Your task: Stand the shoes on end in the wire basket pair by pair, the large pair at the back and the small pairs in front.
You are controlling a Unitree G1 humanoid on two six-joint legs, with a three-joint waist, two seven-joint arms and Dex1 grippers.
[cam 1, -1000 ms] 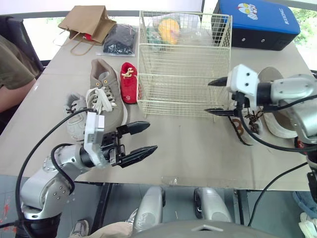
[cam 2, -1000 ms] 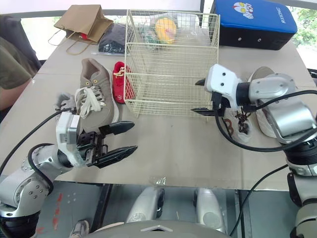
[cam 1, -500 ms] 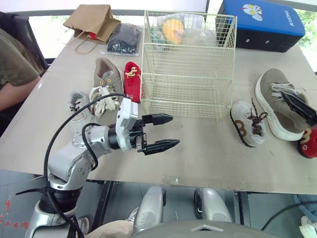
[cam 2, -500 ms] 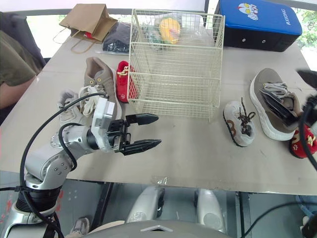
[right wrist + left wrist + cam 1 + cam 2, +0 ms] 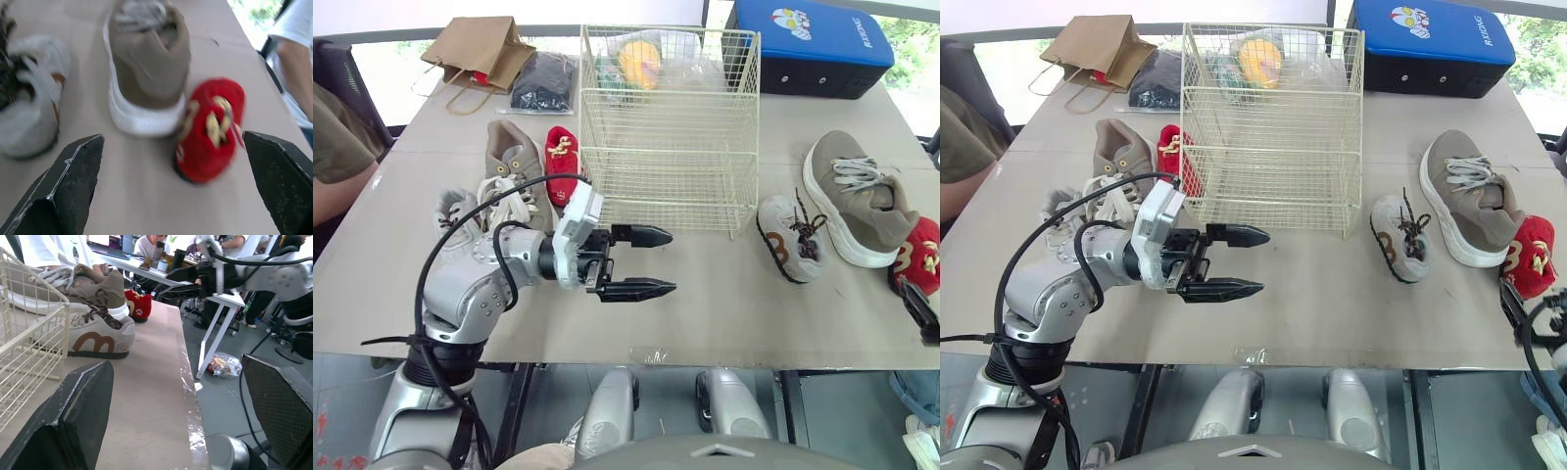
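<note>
Our left gripper (image 5: 672,261) points forward and across on a bent arm, fingers spread apart. Our right gripper (image 5: 172,136) hangs low at our far right, fingers wide apart.

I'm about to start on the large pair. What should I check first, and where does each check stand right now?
1. Left gripper open and empty: ok.
2. Right gripper open and empty: ok.
3. No shoes in the basket yet: ok.
4. Yellow thing seen through its wires, inside or behind: cannot tell.
5. Right large shoe free to grasp: ok, though the red shoe lies close by its heel.
6. Left large shoe free to grasp: cannot tell; the left arm covers one end.
</note>
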